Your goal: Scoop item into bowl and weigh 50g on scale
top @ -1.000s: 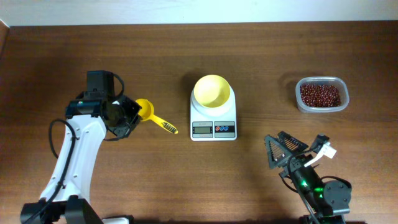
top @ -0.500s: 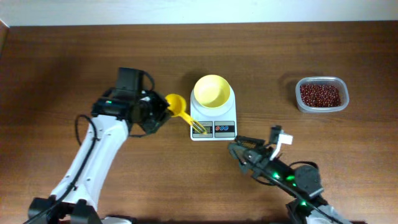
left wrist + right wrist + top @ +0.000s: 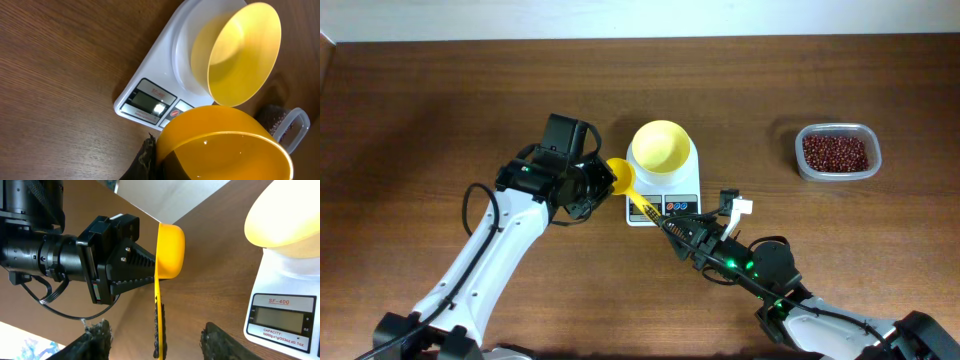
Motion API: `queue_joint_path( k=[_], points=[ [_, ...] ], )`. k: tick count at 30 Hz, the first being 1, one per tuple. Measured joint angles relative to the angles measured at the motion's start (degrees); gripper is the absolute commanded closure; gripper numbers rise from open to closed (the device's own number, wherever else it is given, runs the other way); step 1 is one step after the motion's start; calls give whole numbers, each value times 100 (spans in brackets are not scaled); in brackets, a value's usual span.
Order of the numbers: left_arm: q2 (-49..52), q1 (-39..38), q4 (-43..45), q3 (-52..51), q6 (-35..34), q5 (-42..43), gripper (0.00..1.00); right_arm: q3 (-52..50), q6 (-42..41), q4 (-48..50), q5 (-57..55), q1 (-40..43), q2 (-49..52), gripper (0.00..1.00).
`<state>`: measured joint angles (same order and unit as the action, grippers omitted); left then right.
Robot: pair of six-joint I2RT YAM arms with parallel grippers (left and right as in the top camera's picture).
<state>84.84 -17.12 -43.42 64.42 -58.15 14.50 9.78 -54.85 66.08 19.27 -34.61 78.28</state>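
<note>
Left gripper (image 3: 582,185) pinched the scoop (image 3: 620,177) by its cup; right gripper (image 3: 670,225) spread wide around its handle, gripping nothing. Bowl (image 3: 660,145) sat empty on the scale (image 3: 692,180); beans (image 3: 835,152) far right. A mistimed handover might drop the scoop.

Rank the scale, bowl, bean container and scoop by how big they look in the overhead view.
1. scale, though the bowl covers part of it
2. bean container
3. bowl
4. scoop, clearly smallest even counting its handle
</note>
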Motion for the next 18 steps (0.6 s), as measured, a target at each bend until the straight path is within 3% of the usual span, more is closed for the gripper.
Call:
queue_joint_path(
  k=[5,12,18],
  points=[
    [0,0,0,0,0,-151,100,0,-20,0,-24,0,0,60],
    [0,140,0,0,0,-236,100,0,-7,0,-52,0,0,93],
    [0,140,0,0,0,-326,100,0,-2,-2,-155,0,2,96]
  ],
)
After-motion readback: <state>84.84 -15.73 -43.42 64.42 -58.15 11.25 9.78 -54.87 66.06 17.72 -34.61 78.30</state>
